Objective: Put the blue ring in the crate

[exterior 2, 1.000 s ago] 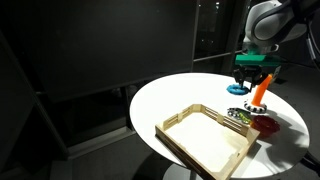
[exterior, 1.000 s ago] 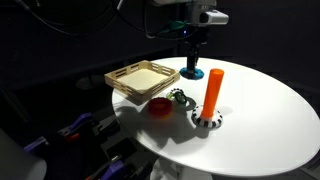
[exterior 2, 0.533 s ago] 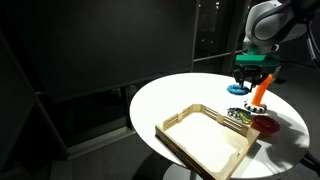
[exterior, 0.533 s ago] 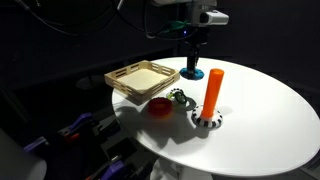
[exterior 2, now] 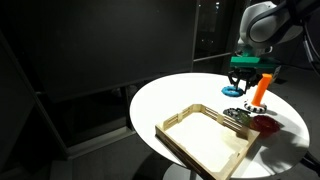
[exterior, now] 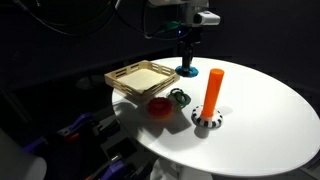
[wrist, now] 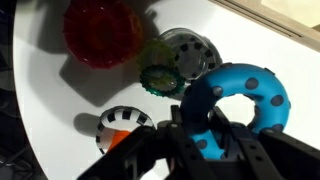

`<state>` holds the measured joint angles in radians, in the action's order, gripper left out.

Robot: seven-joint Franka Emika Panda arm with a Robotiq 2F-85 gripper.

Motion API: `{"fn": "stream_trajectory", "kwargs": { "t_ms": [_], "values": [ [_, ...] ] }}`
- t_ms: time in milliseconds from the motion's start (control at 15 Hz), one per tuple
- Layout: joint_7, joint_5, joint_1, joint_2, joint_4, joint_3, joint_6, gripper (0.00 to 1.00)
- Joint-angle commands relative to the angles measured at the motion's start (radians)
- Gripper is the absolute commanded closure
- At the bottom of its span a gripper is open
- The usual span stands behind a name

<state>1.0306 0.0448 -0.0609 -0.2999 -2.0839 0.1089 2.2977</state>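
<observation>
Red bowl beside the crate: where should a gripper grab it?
Pinch one side of the red bowl from straight above, one finger inside and one outside. It lies flat on the table with its open side facing up.

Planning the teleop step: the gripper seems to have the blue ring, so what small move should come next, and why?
Likely raise the blue ring slightly and ease it toward the crate. The gripper looks closed on the ring, the ring is outside the crate, and the crate's low slatted wall needs clearing.
</observation>
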Motion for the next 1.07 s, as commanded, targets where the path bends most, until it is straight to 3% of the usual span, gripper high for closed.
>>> {"fn": "stream_trajectory", "kwargs": {
  "t_ms": [0,1000],
  "values": [
    [-0.015,0.019,-0.016,-0.012,0.043,-0.019,-0.002,0.89],
    [-0.143,0.024,-0.118,-0.054,0.048,-0.102,0.110,0.89]
  ]
}}
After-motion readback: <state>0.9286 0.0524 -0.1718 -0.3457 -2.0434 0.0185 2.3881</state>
